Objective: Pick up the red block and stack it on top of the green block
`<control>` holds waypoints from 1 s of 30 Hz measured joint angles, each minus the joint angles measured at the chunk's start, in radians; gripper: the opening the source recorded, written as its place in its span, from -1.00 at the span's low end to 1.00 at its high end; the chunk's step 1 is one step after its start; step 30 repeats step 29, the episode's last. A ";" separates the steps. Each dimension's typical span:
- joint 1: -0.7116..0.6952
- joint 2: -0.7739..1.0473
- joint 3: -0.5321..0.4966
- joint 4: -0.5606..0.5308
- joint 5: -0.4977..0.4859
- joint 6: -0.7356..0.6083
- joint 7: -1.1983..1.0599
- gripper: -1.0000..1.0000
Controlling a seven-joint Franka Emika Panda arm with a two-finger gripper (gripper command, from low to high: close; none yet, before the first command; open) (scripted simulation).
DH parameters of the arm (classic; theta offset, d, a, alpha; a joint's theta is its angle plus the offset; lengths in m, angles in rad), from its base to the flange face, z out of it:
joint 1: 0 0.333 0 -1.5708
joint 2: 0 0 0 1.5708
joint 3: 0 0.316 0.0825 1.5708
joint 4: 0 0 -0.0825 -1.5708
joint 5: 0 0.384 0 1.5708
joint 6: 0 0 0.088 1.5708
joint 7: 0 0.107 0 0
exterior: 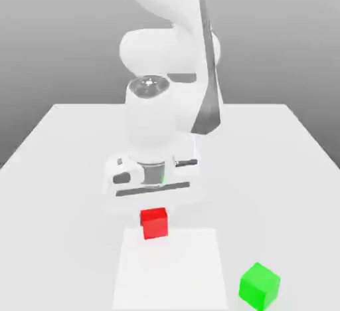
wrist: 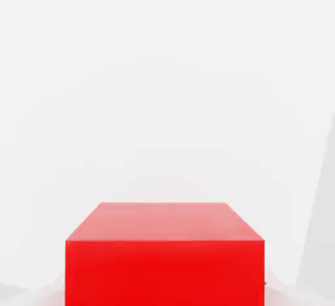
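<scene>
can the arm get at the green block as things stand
Probably not right away: its gripper looks closed on the red block, so the fingers are taken. Otherwise the way seems free, with nothing on top of the green block.

White table: green block toward exterior view's right, red block at pale rectangle.

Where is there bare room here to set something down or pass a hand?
The white table is bare on the exterior view's right, between the arm and the table's edge, behind the green block. Its far-left stretch, beside the arm, is bare too. It is crowded at the red block, with the gripper shut on it.
</scene>
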 joint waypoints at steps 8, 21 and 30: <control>0.151 0.068 0.085 0.232 0.001 -0.164 0.008 -1.00; 0.285 0.339 0.144 0.486 -0.054 -0.149 0.057 1.00; 0.280 0.259 0.152 0.483 -0.035 -0.225 0.043 1.00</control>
